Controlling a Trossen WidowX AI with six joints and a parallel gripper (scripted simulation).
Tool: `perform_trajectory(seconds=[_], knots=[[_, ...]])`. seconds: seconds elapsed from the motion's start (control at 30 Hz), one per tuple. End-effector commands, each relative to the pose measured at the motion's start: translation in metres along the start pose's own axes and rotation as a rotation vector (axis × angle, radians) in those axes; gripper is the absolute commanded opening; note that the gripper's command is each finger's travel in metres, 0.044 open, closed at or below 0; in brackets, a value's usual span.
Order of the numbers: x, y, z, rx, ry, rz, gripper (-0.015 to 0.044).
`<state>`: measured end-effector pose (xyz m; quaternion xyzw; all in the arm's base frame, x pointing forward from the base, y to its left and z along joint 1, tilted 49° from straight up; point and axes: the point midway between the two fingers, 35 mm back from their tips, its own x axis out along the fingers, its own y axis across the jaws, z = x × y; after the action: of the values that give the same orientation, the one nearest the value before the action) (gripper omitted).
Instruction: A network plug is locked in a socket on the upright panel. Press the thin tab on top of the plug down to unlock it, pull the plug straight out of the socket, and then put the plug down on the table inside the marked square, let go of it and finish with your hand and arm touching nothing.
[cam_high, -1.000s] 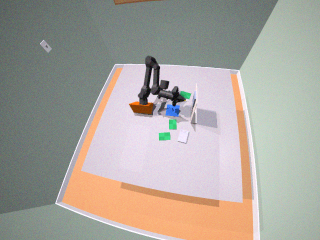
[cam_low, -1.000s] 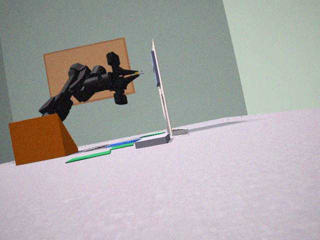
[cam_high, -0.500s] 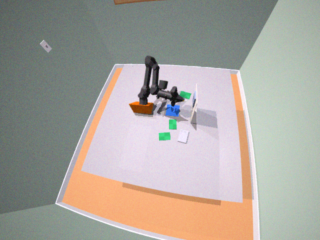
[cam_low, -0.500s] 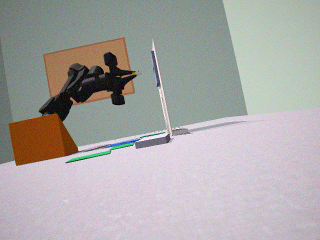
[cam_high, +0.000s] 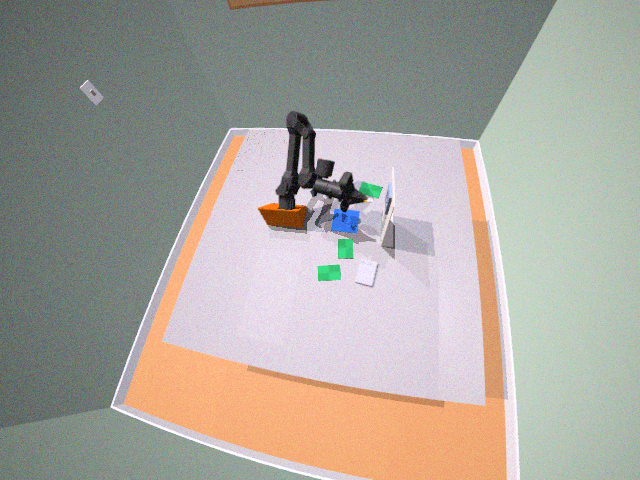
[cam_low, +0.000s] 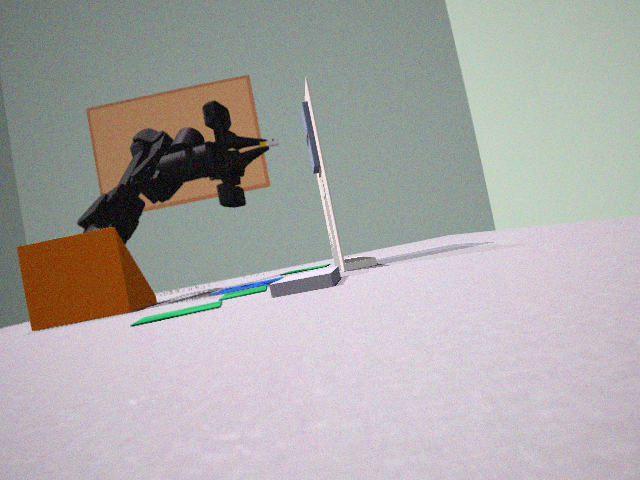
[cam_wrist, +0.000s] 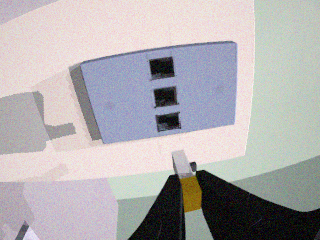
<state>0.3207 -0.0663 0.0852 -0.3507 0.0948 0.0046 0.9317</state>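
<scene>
The upright panel (cam_high: 385, 230) (cam_low: 329, 217) (cam_wrist: 210, 25) carries a blue-grey socket plate (cam_low: 311, 139) (cam_wrist: 125, 100) with three dark openings, all empty in the wrist view. My gripper (cam_high: 364, 200) (cam_low: 265, 145) (cam_wrist: 187, 180) is shut on the small plug, whose yellow body (cam_wrist: 192, 194) is between the fingertips. The plug's clear front end (cam_low: 273, 142) (cam_wrist: 181, 162) points at the panel, with a visible gap between them. The plug is high above the table. A blue marked square (cam_high: 338, 221) (cam_low: 248, 285) lies flat on the table, below and in front of the panel.
Green patches (cam_high: 329, 272) (cam_high: 345, 249) (cam_high: 370, 189) lie flat around the blue square. A low white block (cam_high: 367, 272) (cam_low: 305, 282) lies near the panel's foot. The arm stands by an orange block (cam_high: 283, 218) (cam_low: 72, 284).
</scene>
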Motion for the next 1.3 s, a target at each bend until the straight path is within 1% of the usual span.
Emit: perform_trajectory(seconds=[0.0, 0.77, 0.9, 0.97, 1.27], knots=[[-0.001, -0.009, 0.003, -0.006, -0.009, -0.006, 0.0000], [-0.022, -0.052, 0.005, -0.015, -0.014, -0.007, 0.0000], [-0.023, -0.054, 0.005, -0.017, -0.014, -0.002, 0.0000], [-0.022, -0.045, 0.003, -0.032, -0.012, 0.042, 0.0000], [-0.020, 0.015, -0.003, -0.122, -0.039, 0.336, 0.0000]])
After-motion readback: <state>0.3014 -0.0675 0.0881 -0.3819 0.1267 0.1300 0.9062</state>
